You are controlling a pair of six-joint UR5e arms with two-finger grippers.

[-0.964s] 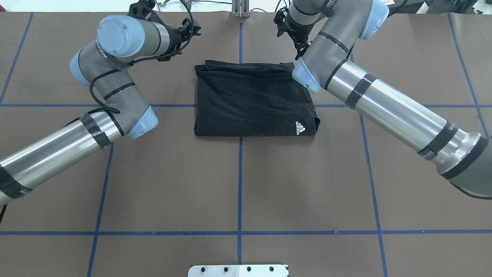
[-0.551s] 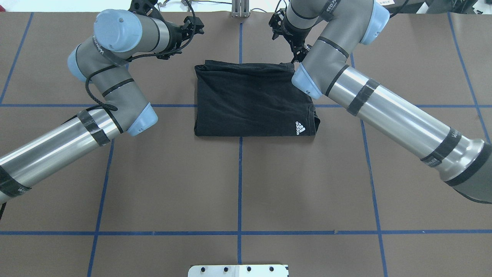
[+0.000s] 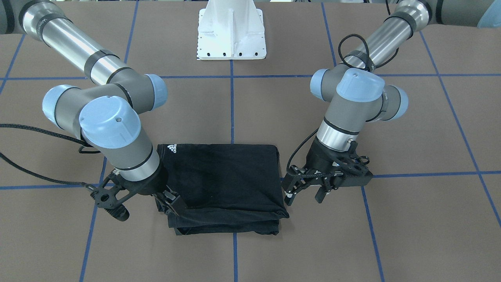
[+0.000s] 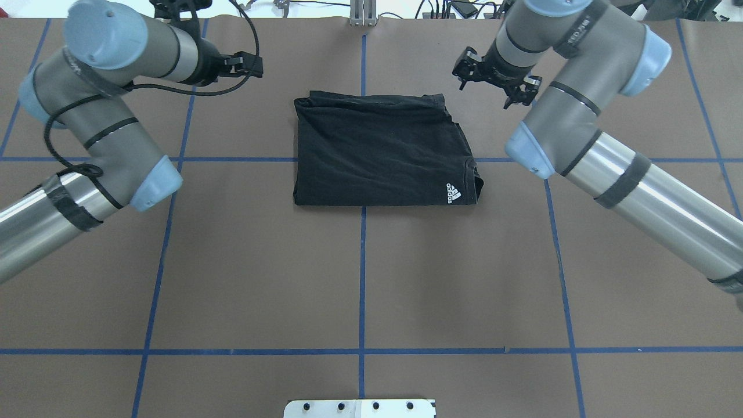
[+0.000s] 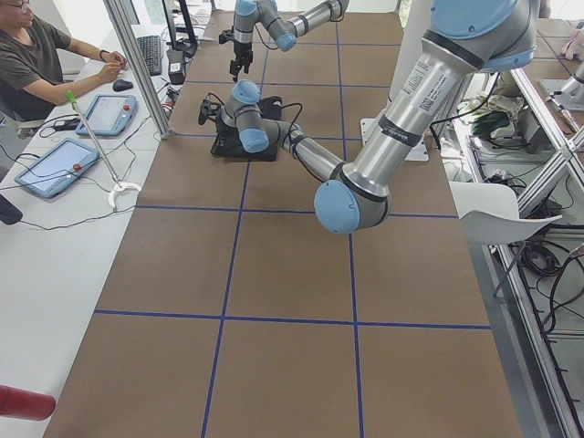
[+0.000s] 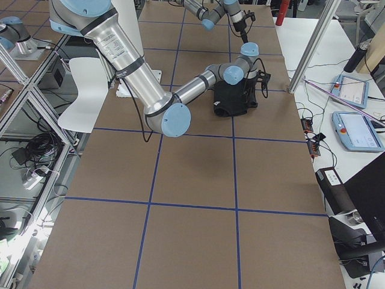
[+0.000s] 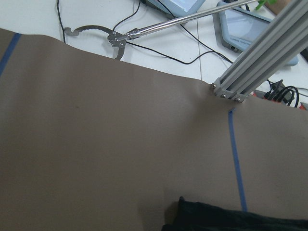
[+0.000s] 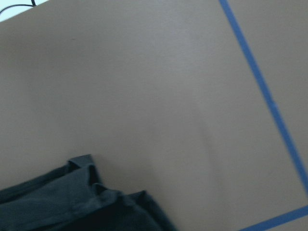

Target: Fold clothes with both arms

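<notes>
The black T-shirt (image 4: 383, 151) is folded into a neat rectangle and lies flat in the middle of the brown table (image 4: 261, 278), right across the centre blue tape line (image 4: 362, 278). The only readable branding is the small white adidas logo (image 4: 453, 193), three stripes with the word under it, on the corner of the shirt nearest the robot's right. It shows in the front-facing view too. The big chest print isn't showing with the shirt folded like this.

The left gripper (image 3: 305, 195) hangs just off the shirt's far corner on the robot's left, fingers spread, nothing between them. The right gripper (image 3: 148, 211) is by the opposite far corner, jaws also wide apart and empty. From overhead it sits clear of the fabric, beside the edge rather than on it.

The left wrist camera catches only a sliver of shirt at the bottom, plus an aluminium post (image 7: 260, 53). The right wrist camera shows the stacked layers at one corner.

The lettering on the arms' black bands and the sticker (image 5: 431, 87) on the near arm are too small to read. The white base plate (image 3: 231, 29) sits at the robot's end of the table.
</notes>
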